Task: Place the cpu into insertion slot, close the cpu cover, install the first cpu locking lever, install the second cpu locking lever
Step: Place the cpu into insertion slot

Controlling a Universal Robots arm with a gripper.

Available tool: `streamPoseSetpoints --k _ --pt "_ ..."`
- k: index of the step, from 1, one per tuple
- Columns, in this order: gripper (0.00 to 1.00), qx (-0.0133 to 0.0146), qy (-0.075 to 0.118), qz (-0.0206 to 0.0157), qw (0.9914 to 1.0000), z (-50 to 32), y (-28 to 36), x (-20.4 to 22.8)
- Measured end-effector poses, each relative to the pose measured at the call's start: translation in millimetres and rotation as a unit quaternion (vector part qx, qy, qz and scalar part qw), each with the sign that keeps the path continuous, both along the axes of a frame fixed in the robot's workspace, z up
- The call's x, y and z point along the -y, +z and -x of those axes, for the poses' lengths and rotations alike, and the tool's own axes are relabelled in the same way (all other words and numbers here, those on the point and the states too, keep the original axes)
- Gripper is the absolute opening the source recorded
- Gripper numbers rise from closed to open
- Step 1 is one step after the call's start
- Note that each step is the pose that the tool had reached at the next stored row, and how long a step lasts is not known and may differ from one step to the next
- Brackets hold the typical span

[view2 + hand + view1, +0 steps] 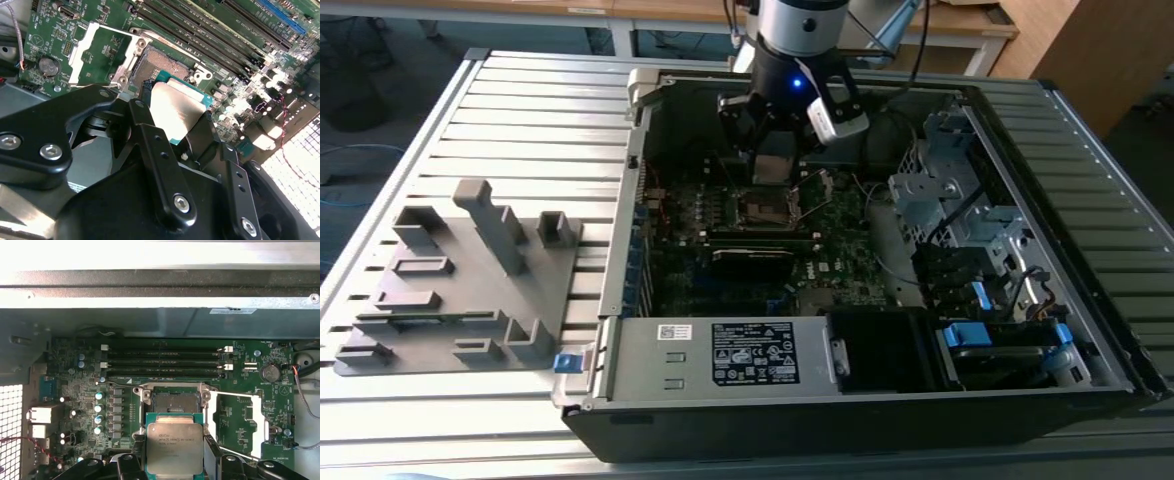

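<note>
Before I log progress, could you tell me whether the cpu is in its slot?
Out: the gripper holds the cpu, and the insertion slot lies empty.

Exterior high; wrist views near motherboard (pixel 47 35)

Black fingers (pixel 146 95) clamp the cpu (pixel 176 112) close to the bare insertion slot (pixel 162 65), with the cpu cover (pixel 102 52) swung open alongside.

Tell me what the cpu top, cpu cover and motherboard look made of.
cpu: dull silver-grey metal lid, matte sheen, over a green substrate edge. cpu cover: thin bright sheet metal, probably steel; it glares white. motherboard: green laminate, likely fibreglass, lacquered look.
</note>
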State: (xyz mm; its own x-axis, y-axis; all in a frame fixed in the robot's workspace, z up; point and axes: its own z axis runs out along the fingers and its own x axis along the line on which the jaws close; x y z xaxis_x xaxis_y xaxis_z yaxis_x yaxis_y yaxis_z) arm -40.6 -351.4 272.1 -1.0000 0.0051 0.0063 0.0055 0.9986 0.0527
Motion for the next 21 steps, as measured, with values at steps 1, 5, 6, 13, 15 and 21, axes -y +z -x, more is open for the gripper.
streamPoseSetpoints --k 1,5,6,13,15,21 --pt "0.54 0.0 0.0 0.0001 1.0 0.0 -0.7 0.0" --pt "0.54 0.0 0.0 0.0001 1.0 0.0 -4.6 0.0" --pt "0.54 0.0002 0.0 0.0 1.0 0.0 -5.8 0.0" --pt "0.54 0.0009 0.0 0.0 1.0 0.0 -17.8 0.0" --pt "0.54 0.0009 0.0 0.0 1.0 0.0 -20.9 0.0" --pt "0.54 0.0009 0.0 0.0001 1.0 0.0 -22.0 0.0"
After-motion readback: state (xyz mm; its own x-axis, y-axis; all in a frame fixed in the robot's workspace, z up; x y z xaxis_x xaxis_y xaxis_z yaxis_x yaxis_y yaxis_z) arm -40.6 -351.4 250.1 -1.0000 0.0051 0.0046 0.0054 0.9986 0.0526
